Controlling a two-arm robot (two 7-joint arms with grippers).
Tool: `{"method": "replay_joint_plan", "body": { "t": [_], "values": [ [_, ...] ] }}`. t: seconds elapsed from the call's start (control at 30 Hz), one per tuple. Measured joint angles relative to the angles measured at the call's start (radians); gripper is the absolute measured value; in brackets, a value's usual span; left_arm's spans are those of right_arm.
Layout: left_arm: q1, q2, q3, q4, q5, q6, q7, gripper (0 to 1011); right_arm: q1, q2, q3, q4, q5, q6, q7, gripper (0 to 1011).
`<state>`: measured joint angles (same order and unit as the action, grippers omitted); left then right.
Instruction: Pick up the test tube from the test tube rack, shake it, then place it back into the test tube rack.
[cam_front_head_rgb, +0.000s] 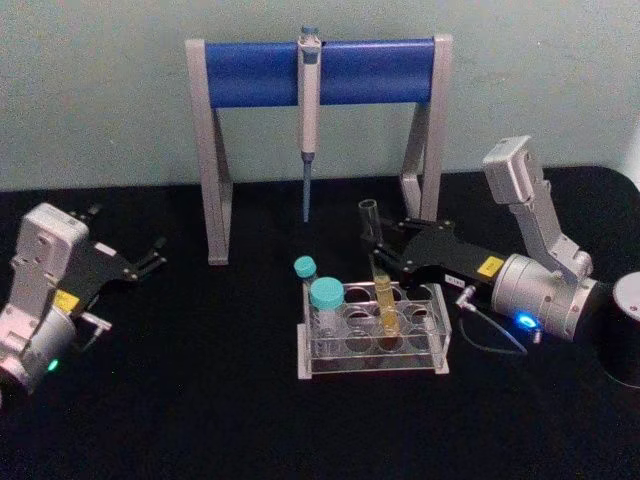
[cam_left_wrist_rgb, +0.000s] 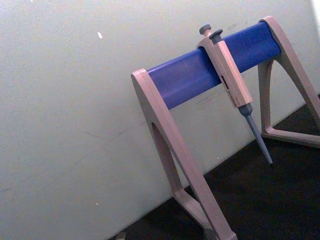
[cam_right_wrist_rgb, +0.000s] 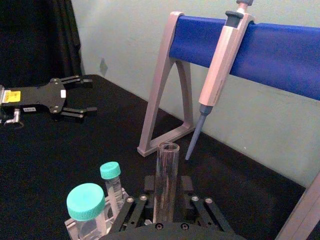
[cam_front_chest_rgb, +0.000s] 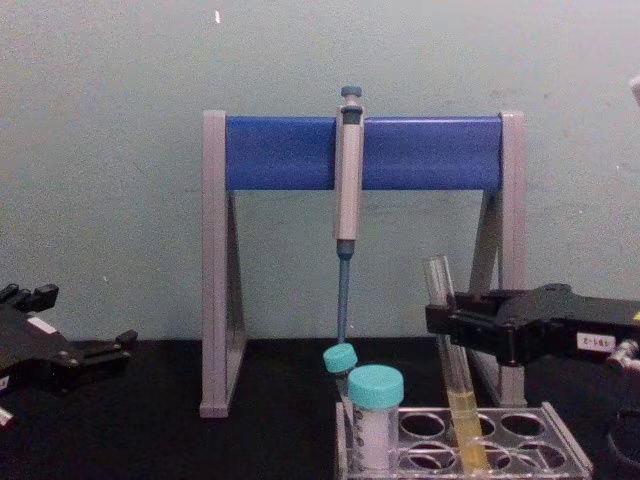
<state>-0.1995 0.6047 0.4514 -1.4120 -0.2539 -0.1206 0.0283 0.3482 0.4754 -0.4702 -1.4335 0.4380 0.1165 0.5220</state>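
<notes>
Test tube (cam_front_head_rgb: 384, 292): clear, uncapped, yellow liquid in its lower part; foot in a middle hole of the test tube rack (cam_front_head_rgb: 372, 364), stem leaning slightly off upright. Right gripper (cam_front_head_rgb: 378, 256): reaches in level from the right, low over the rack, jaws closing on the tube's upper stem, one on each side. Teal-capped tubes (cam_front_head_rgb: 326, 293): two, at the rack's left end. Pipette stand (cam_front_head_rgb: 320, 70): behind the rack, pipette (cam_front_head_rgb: 308, 120) hanging. Left gripper (cam_front_head_rgb: 155, 256): parked far left above the black table (cam_front_head_rgb: 200, 400), jaws apart.
</notes>
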Motion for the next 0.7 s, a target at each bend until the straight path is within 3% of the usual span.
{"method": "replay_joint_plan", "body": {
  "t": [0.13,0.7],
  "values": [
    [0.0,0.0,0.0,0.0,0.0,0.0,0.0,1001,0.0,0.0,0.0,0.0,0.0,0.0,0.0,235],
    [0.0,0.0,0.0,0.0,0.0,0.0,0.0,1001,-0.001,0.0,0.0,0.0,0.0,-0.003,0.0,228]
  ]
}}
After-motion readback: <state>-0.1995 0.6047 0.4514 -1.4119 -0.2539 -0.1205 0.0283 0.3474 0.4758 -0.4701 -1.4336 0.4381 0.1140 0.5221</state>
